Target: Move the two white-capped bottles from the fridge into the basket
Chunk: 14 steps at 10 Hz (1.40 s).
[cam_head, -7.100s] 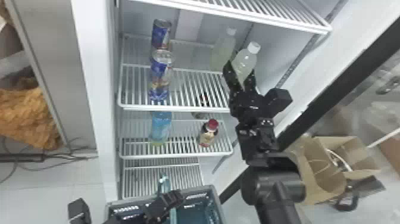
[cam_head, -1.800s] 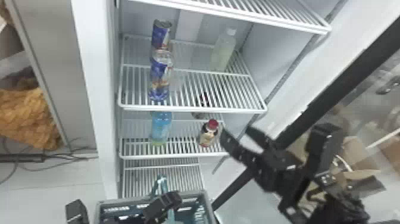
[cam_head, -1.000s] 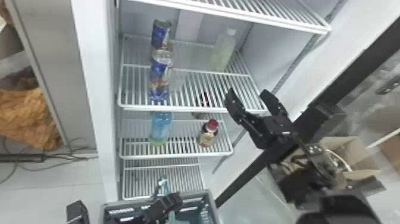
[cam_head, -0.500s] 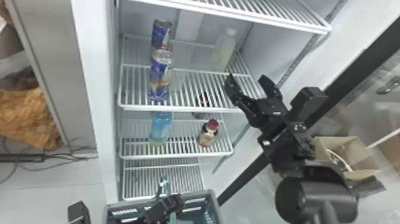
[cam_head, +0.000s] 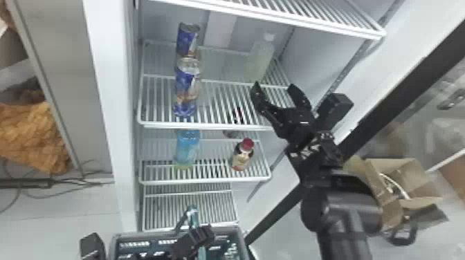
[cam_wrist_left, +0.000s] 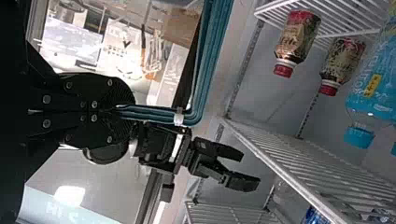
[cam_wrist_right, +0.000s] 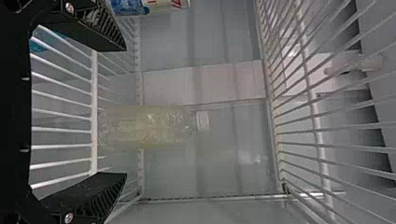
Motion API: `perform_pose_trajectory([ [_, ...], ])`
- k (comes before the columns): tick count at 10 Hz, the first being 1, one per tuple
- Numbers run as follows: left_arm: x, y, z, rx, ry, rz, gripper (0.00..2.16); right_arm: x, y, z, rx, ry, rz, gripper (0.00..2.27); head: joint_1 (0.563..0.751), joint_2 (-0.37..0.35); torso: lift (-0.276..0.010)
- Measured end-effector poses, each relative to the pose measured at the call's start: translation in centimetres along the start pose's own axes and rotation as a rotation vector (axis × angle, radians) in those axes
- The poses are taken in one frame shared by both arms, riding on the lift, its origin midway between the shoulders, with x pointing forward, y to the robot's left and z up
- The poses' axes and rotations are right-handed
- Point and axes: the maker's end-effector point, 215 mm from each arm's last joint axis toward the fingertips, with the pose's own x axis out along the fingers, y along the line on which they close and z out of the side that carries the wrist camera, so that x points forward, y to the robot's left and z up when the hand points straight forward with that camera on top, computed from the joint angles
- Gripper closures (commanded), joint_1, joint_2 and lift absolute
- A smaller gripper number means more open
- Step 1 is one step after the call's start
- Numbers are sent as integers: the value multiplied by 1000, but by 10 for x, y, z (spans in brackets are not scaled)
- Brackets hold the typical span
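Left gripper (cam_head: pixel 203 235): fingers closed on the teal handle (cam_wrist_left: pixel 212 56) of the basket
Right gripper (cam_head: pixel 274 85): fingers spread well apart, nothing held, near the white-capped bottle
White-capped bottle (cam_head: pixel 258 60): upright on the shelf (cam_head: pixel 207 125) with the cans (cam_head: pixel 187 88), toward the back
Basket (cam_head: pixel 152 235): low before the fridge (cam_head: pixel 107 114)
Shelf below: blue bottle (cam_head: pixel 187 147), red-capped bottle (cam_head: pixel 242 156)

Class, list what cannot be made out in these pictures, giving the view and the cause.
- Grey plastic basket's full contents: head view, bottom edge.
- Rear dark, red-capped bottle's full outline: head view, wire shelf above.
- Large blue plastic bottle's whole shape: left wrist view, right edge.
- Blue metal can's top: right wrist view, picture's top edge.
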Motion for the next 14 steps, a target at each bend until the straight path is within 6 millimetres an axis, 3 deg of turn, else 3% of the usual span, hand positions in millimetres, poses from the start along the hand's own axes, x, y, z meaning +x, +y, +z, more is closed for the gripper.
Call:
perform_pose_trajectory([
  [6,4,-3,-2,3,13,-5,1161,51,10,-10,-19,-1,-1,90,695,-350,0],
  [10,4,-4,-1,3,13,-6,1161,69,4,3,-52,-37,-60,90,695,-350,0],
  [14,4,-4,0,3,10,-8,1161,91,-8,-2,-44,-31,-97,91,695,-350,0],
])
